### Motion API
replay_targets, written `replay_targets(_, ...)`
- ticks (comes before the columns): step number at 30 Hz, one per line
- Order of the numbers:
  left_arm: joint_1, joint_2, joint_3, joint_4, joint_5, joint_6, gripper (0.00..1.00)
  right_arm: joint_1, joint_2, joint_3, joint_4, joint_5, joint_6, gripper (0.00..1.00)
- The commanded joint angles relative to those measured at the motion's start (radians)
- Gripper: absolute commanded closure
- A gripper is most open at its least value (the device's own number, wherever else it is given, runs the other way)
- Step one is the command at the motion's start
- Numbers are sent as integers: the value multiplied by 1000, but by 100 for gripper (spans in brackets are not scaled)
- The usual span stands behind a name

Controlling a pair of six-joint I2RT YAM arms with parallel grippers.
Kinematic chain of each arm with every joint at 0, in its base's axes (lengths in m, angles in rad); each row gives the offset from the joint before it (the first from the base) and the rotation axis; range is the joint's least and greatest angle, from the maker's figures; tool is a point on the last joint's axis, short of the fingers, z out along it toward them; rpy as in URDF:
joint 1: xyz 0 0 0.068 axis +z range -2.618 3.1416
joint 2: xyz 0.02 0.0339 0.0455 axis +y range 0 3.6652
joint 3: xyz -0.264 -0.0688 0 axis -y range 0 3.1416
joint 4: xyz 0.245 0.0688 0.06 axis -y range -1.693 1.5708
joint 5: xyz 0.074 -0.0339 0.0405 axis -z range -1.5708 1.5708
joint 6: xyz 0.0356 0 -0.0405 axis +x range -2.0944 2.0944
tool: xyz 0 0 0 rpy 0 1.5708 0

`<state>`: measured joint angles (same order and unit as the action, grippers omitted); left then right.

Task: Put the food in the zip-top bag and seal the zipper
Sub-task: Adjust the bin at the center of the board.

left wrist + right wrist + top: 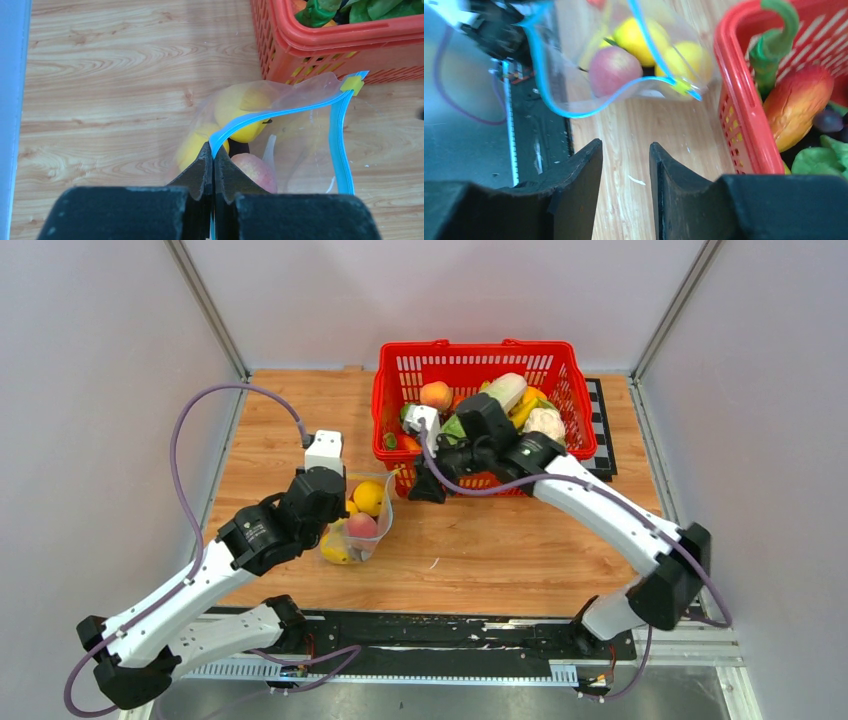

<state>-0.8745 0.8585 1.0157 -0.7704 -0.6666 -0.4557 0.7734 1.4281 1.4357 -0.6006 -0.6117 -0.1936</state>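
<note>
The clear zip-top bag (362,530) lies on the wooden table left of centre, mouth open. It holds yellow round fruits (368,497), a pinkish peach (361,527) and a yellow piece (335,550). My left gripper (213,147) is shut on the teal zipper (280,112) at its near end. A yellow slider tab (353,84) sits at the far end. My right gripper (624,147) is open and empty above the table, short of the bag (574,90), whose zipper strips (594,105) gape apart. In the top view the right gripper (427,488) hangs by the basket's front left corner.
The red basket (392,370) stands at the back right of the bag. It holds a peach (435,395), a green-white cabbage (507,390), a cauliflower (545,422) and other toy produce. In the right wrist view its rim (736,100) is just right of the fingers.
</note>
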Motion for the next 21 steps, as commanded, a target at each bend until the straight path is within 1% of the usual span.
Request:
replay_targets(1, 3, -30, 44, -7, -54, -13, 100, 8, 114, 90, -32, 171, -21, 61)
replay_targets(5, 3, -62, 46, -29, -66, -15, 100, 8, 203, 162, 10, 293, -26, 62)
replay_targets(11, 4, -70, 36, -42, -63, -30, 100, 6, 333, 277, 130, 330, -21, 61)
replay_targets(14, 3, -68, 36, -45, -54, -35, 100, 7, 404, 351, 135, 349, -22, 61)
replay_targets(17, 3, -66, 32, -43, -51, -34, 100, 5, 465, 438, 92, 387, -23, 61)
replay_targets(19, 3, -65, 31, -41, -52, -35, 100, 3, 484, 451, 106, 421, -28, 59)
replay_targets(21, 3, -63, 28, -30, -48, -31, 100, -7, 511, 478, 109, 416, -24, 57)
